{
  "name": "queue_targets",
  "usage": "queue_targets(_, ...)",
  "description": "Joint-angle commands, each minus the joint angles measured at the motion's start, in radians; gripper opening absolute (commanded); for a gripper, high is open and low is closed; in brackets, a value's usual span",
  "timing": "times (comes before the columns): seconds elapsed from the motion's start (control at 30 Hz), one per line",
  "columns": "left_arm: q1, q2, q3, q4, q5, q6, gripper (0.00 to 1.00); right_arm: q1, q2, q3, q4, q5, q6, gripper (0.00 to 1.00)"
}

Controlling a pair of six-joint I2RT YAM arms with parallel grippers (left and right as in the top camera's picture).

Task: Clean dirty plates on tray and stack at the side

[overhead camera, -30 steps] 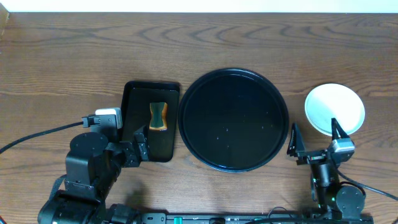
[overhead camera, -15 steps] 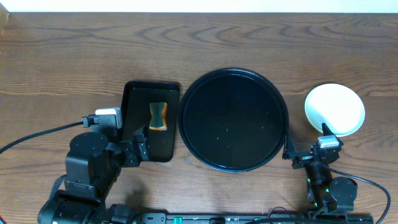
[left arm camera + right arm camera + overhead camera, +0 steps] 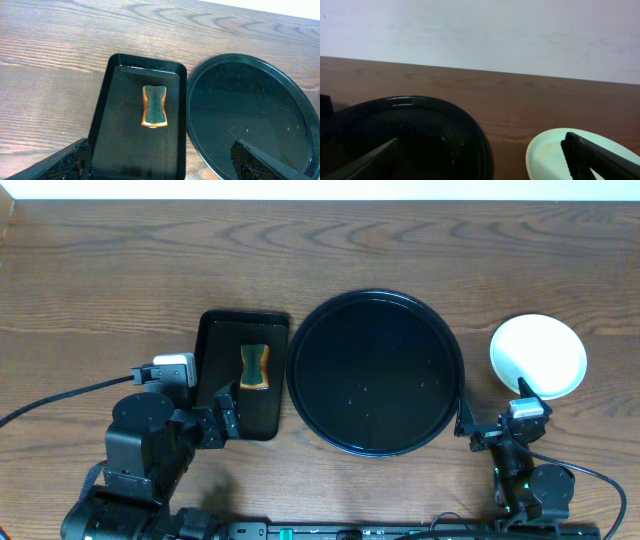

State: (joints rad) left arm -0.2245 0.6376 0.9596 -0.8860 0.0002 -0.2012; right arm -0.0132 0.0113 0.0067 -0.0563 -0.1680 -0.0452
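The large round black tray sits mid-table with nothing on it; it also shows in the left wrist view and the right wrist view. A pale plate lies to its right. It appears in the right wrist view. My right gripper is open and empty, low at the front between tray and plate. My left gripper is open and empty over the near end of the small rectangular tray.
A small black rectangular tray left of the round tray holds an orange-and-green sponge, also in the left wrist view. A cable runs through the air at front left.
My right gripper dropped slightly lower and shifted a little left toward the tray's edge, then held still. The left arm has not moved.
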Motion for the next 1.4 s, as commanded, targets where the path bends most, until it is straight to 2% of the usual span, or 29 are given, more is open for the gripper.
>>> queue_targets(0.0,-0.002,-0.003,-0.007,0.001,-0.009,0.021,0.9,-0.006,-0.006,-0.001,-0.004,-0.005,-0.015,0.99)
queue_targets(0.8,0.0,-0.01,-0.007,-0.003,-0.009,0.021,0.9,-0.006,-0.006,-0.001,-0.005,-0.005,-0.015,0.99)
queue_targets(1.0,0.072,-0.062,-0.018,-0.056,-0.012,0.024,0.9,-0.006,-0.006,-0.001,-0.005,-0.005,-0.015,0.99)
queue_targets(1.17,0.142,-0.17,-0.144,0.023,-0.012,0.024,0.9,-0.006,-0.006,-0.001,-0.005,-0.005,-0.015,0.99)
queue_targets(1.37,0.196,-0.36,-0.403,0.216,-0.008,0.005,0.9,-0.006,-0.006,-0.001,-0.004,-0.005,-0.016,0.99)
